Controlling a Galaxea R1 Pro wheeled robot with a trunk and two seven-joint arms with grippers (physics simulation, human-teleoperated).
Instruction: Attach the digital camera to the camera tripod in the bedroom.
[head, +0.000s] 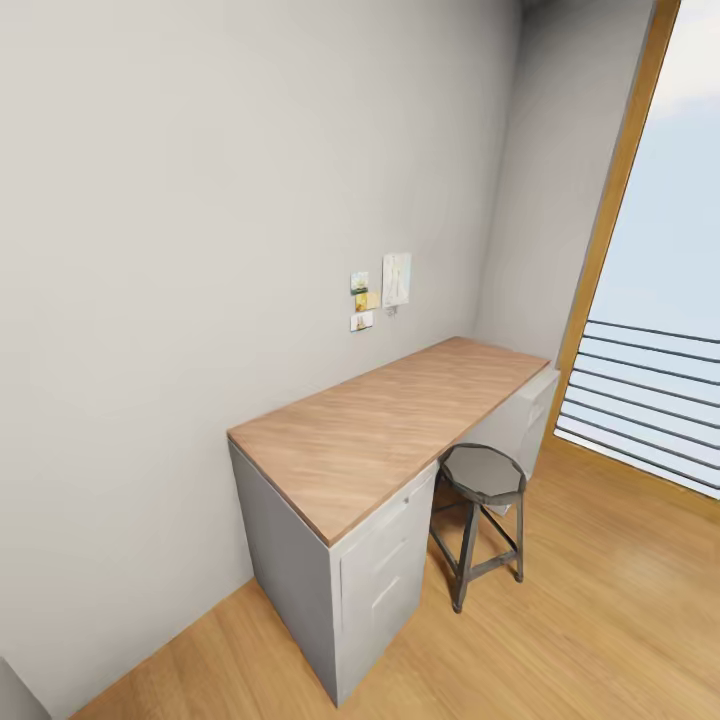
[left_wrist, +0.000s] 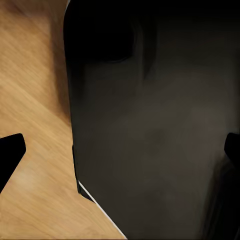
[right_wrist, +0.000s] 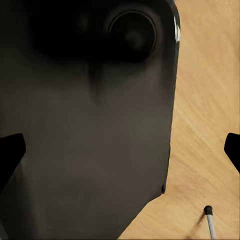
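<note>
1. The head view looks down on a wood-topped desk (head: 390, 420) against a grey wall, with a grey stool (head: 483, 475) tucked at its front edge and a tall window (head: 650, 300) to the right. No camera is on show here, so which way it lies from the arms can't be judged.
2. Both wrist views point down along the robot's own dark body (left_wrist: 155, 130) towards the wood floor (left_wrist: 30, 100).
3. The left gripper (left_wrist: 120, 152) has its fingertips at opposite edges of its view: spread wide, holding nothing.
4. The right gripper (right_wrist: 120, 152) is the same, wide apart and empty.
5. A thin silver rod with a black tip (right_wrist: 209, 220) pokes in near the right gripper. It might be a tripod leg, but it's cut off and too little to call.
6. My read: the robot is in transit, searching.
</note>
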